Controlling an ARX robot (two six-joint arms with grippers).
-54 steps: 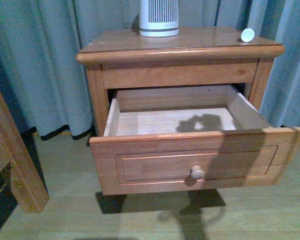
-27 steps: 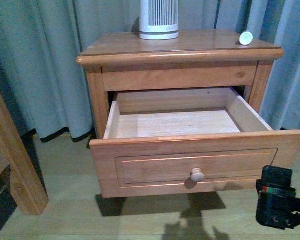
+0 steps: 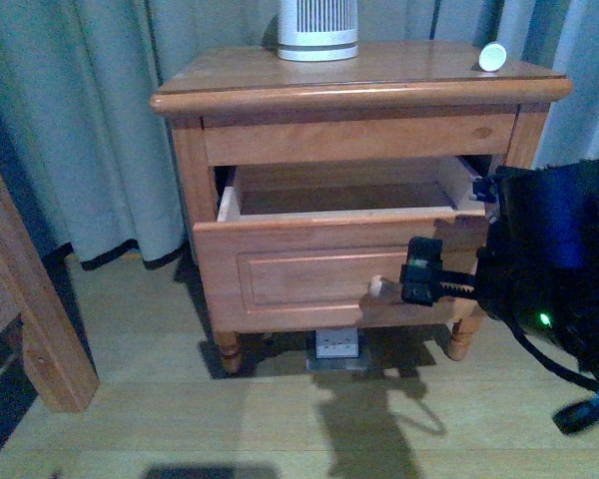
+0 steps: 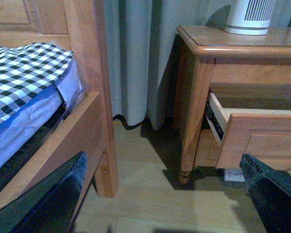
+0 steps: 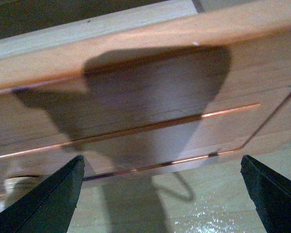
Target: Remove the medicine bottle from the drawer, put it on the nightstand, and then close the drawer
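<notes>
- The medicine bottle [image 3: 493, 57] sat on the nightstand [image 3: 359, 95] top, far right corner.
- The drawer [image 3: 329, 264] stood partly open.
- The right pincer [image 3: 419, 282], jaws spread, seemed to sit just beside the knob [image 3: 377, 287].
- Judgement: push squarely on the front panel, straight in, avoiding skew.
- The left pincer [image 4: 160, 199] was open, holding nothing.
</notes>
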